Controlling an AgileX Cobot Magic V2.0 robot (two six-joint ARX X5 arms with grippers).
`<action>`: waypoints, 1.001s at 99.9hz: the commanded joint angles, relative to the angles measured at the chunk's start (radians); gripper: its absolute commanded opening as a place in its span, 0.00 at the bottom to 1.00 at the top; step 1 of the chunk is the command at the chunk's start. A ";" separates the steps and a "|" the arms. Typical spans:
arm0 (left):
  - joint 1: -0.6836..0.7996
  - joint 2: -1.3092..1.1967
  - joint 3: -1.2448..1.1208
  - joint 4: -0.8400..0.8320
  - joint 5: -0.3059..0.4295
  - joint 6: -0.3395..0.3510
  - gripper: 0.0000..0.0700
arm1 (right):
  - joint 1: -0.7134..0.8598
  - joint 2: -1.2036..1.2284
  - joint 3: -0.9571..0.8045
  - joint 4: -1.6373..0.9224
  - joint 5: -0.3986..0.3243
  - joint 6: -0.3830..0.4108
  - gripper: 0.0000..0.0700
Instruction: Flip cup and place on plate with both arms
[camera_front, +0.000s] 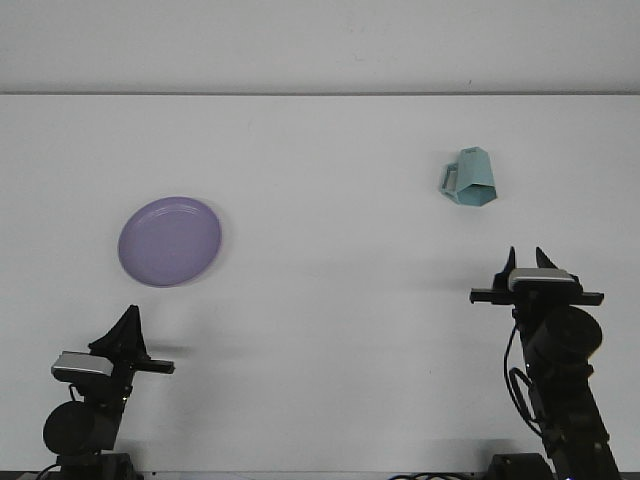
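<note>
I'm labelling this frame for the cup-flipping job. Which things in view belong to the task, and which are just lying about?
Belongs to the job:
teal cup, lying on its side
purple plate
right gripper, open
left gripper

Just lying about:
nothing; only the white table under it all
</note>
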 joint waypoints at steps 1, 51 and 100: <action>-0.001 -0.002 -0.019 0.008 0.001 -0.003 0.02 | -0.011 0.086 0.005 0.069 0.004 -0.076 0.77; -0.001 -0.002 -0.019 0.008 0.001 -0.002 0.02 | -0.128 0.860 0.088 0.740 -0.113 -0.159 0.79; -0.001 -0.002 -0.019 -0.038 0.001 -0.002 0.02 | -0.178 1.265 0.472 0.739 -0.219 -0.217 0.79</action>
